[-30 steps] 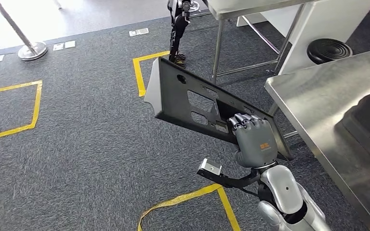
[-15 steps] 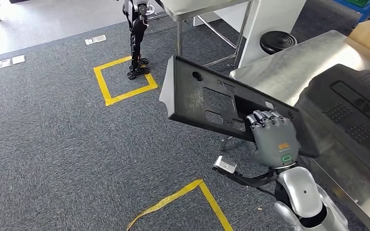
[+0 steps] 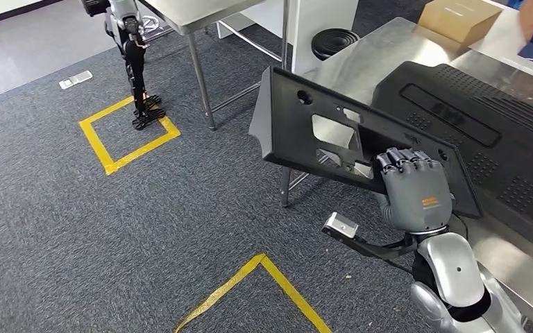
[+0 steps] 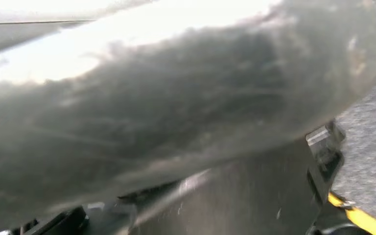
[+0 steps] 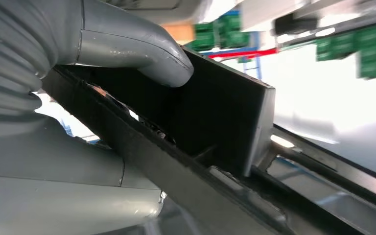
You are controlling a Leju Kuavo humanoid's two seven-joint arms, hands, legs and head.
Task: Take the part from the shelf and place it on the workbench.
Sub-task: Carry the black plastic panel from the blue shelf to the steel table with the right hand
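One thumb point(image 5: 142, 46) — behind part point(image 3: 333, 139).

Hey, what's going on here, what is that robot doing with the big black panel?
The robot's right hand grips a flat black plastic panel with cut-out openings, holding it up on edge in the air. The panel hangs partly over the near corner of a steel workbench, not yet set down. A larger black moulded part already lies on that bench, with a cardboard box further back. Dark grey carpet with yellow tape squares lies alongside.
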